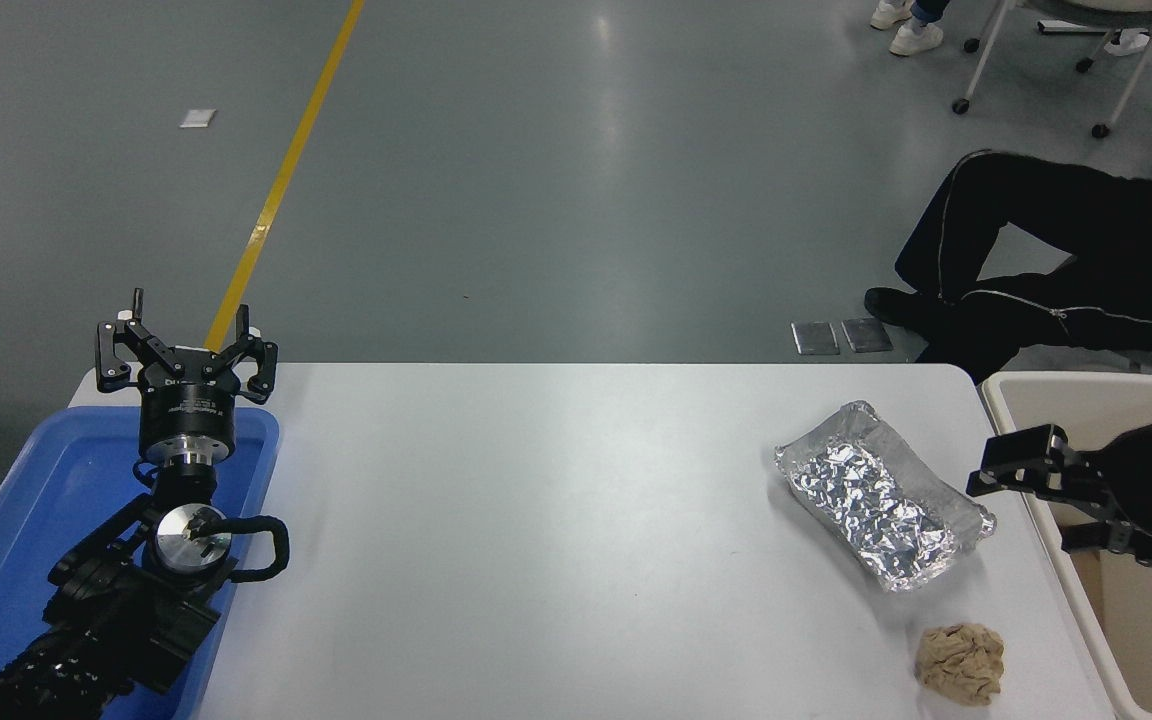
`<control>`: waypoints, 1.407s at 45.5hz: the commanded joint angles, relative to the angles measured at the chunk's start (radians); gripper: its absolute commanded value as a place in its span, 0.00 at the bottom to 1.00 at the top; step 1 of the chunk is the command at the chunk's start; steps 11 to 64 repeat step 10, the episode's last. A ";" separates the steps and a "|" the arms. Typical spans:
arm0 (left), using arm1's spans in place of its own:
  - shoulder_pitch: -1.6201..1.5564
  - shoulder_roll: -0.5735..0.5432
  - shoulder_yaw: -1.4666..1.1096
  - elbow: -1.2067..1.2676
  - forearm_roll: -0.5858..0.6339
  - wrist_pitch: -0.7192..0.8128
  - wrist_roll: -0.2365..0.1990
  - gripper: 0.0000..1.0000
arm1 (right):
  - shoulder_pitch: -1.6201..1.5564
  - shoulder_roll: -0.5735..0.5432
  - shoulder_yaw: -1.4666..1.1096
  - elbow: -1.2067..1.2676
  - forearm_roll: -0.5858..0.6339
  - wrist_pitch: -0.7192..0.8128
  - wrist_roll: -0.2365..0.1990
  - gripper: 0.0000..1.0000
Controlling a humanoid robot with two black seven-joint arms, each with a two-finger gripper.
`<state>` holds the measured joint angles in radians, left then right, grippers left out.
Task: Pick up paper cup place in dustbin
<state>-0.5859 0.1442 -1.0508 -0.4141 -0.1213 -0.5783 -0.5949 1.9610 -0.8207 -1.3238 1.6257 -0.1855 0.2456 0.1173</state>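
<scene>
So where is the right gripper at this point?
In the head view the right gripper is at the right edge, over the dustbin's near rim, just right of the foil tray; it holds nothing visible.

Even, bright overhead light; pale glare streaks on the floor point(616, 150); the surface point(556, 520) reads bright white with soft, faint shadows; foil tray point(881, 510) glints sharply; focus crisp throughout, without visible edge distortion.

Lab or workshop: grey floor point(556, 200); yellow line point(281, 180).
</scene>
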 commanded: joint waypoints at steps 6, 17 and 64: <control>0.000 0.000 0.000 0.000 0.000 0.000 0.000 0.99 | 0.169 -0.093 0.012 0.065 -0.025 0.018 0.008 1.00; 0.000 0.000 0.000 0.000 0.000 0.000 0.000 0.99 | 0.257 -0.155 0.031 0.063 -0.028 0.085 0.010 1.00; 0.000 0.000 0.000 0.000 0.000 0.000 0.000 0.99 | 0.257 -0.155 0.031 0.063 -0.028 0.085 0.010 1.00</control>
